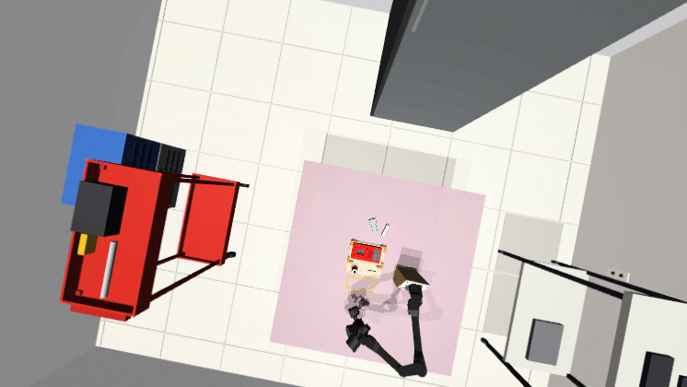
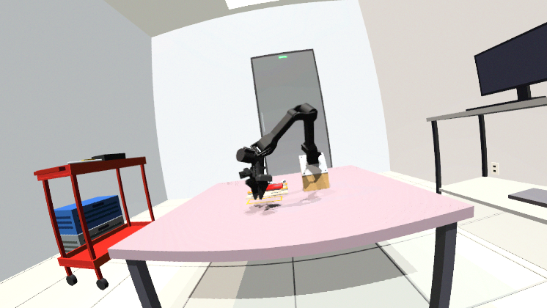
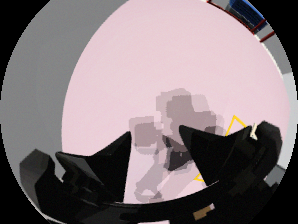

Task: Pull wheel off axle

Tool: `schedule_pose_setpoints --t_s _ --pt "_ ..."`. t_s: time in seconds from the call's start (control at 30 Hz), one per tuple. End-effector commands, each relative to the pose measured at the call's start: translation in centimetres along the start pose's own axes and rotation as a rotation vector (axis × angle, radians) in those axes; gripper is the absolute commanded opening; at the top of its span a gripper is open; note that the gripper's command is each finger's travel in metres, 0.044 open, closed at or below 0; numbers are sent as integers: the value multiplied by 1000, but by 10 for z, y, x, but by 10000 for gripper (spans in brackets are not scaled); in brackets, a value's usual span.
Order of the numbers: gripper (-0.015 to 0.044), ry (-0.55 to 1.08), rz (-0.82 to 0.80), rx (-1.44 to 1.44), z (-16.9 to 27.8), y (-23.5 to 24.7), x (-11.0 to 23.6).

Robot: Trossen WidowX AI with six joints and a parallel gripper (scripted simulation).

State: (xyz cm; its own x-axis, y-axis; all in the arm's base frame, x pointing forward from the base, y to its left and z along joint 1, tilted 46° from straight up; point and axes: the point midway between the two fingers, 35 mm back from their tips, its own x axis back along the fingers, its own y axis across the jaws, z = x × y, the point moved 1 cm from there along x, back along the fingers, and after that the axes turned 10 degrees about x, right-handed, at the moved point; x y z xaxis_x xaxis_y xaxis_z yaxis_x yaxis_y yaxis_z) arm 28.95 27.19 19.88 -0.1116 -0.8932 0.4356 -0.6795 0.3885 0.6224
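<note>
A small dark and white round thing (image 1: 355, 269), which looks like the wheel on its axle, is on the near left of the cream board (image 1: 363, 267). It is too small to make out in detail, and the gripper hides it in the exterior view. The marked area is a yellow outline (image 1: 360, 278) (image 2: 268, 202) (image 3: 241, 121) on the table just in front of the board, with nothing visible inside. My black gripper (image 1: 355, 311) (image 2: 258, 198) (image 3: 155, 130) is open and empty. It points down above the table, on the near side of the outline.
A red tray part (image 1: 367, 250) (image 2: 274, 187) is on the board's far side. A grey piece (image 1: 373, 225) and a white piece (image 1: 385, 228) lie behind it. The arm's wooden base block (image 1: 411, 276) (image 2: 316, 182) stands to the right. The pink table (image 1: 317, 206) (image 2: 325, 225) carries them.
</note>
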Motion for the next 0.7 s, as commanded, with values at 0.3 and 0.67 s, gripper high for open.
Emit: schedule_pose_setpoints --t_s 0.3,0.67 --pt "300 37 289 -1131 40 -166 59" --pt "300 -11 398 -2069 105 -246 127"
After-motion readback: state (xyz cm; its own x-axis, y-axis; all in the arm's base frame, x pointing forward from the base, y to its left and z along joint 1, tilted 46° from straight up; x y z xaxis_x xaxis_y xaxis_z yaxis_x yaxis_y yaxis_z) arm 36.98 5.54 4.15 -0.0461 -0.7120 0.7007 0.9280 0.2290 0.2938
